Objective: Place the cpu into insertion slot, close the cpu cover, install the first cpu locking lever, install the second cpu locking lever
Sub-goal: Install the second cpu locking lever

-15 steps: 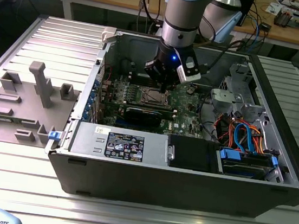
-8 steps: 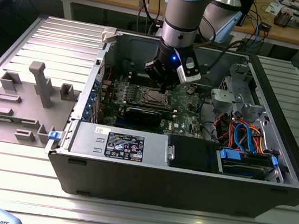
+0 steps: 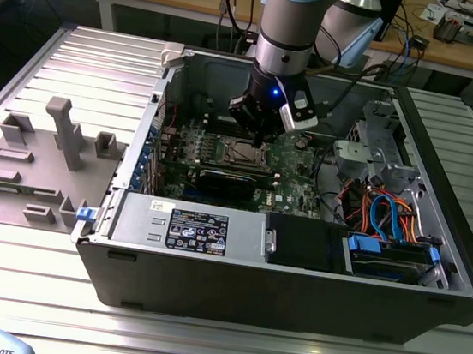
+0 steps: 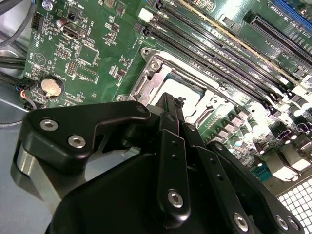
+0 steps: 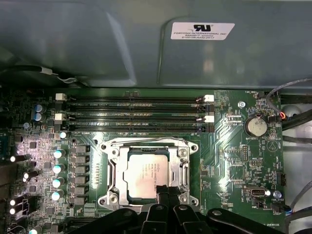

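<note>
In the exterior view I see my arm reaching down into the open computer case (image 3: 431, 279), which lies on the ribbed metal surface (image 3: 198, 345); the gripper (image 3: 259, 133) hangs directly above the insertion slot (image 3: 241, 152) on the green motherboard (image 3: 293, 175); a grey fixture block (image 3: 65, 134) stands on the surface at the case's nine o'clock, close beside it; a bundle of orange and blue cables (image 3: 383, 214) sits at the case's four o'clock corner.

In the second wrist view the black fingers (image 4: 168, 109) taper together to a narrow tip, and I see nothing held between them; that tip sits just over the near edge of the cpu cover (image 4: 156, 80), though I cannot tell whether it touches; the cpu (image 4: 187, 95) shows pale through the cover's window; long black memory slots (image 4: 219, 48) run beside the socket; a round coin battery (image 4: 51, 87) lies at the board's nine o'clock side.

In the first wrist view the cpu (image 5: 145, 173) lies flat inside the insertion slot (image 5: 111, 200), its silvery top showing through the square window of the cpu cover (image 5: 183, 165), which lies down over it; the fingers (image 5: 163, 191) are pressed close together at the cover's six o'clock edge; the memory slots (image 5: 134, 114) lie at twelve o'clock of the socket, and the coin battery (image 5: 256, 126) at two o'clock.
</note>
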`<state>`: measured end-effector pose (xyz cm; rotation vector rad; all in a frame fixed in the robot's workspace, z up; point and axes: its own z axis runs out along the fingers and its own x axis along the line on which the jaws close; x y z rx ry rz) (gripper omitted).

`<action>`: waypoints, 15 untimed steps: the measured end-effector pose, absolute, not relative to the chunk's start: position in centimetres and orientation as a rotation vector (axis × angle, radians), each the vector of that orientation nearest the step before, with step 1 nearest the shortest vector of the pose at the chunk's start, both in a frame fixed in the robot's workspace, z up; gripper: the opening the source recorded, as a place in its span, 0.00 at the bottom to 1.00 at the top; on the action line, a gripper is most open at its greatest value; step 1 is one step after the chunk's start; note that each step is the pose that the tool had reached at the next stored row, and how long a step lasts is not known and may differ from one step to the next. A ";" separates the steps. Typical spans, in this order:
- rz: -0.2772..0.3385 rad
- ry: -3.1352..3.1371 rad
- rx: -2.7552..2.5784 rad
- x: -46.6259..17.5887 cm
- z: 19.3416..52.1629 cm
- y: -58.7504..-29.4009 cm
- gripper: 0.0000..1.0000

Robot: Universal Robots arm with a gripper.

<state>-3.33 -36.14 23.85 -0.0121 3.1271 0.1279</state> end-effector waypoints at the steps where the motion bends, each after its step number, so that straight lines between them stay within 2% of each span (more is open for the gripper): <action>1: 0.134 3.127 -0.013 -3.3 23.8 -36.2 0.11; 4: 0.187 3.124 -0.012 -3.3 23.8 -37.1 0.11; 15: 0.189 3.127 -0.011 -3.3 23.8 -38.8 0.11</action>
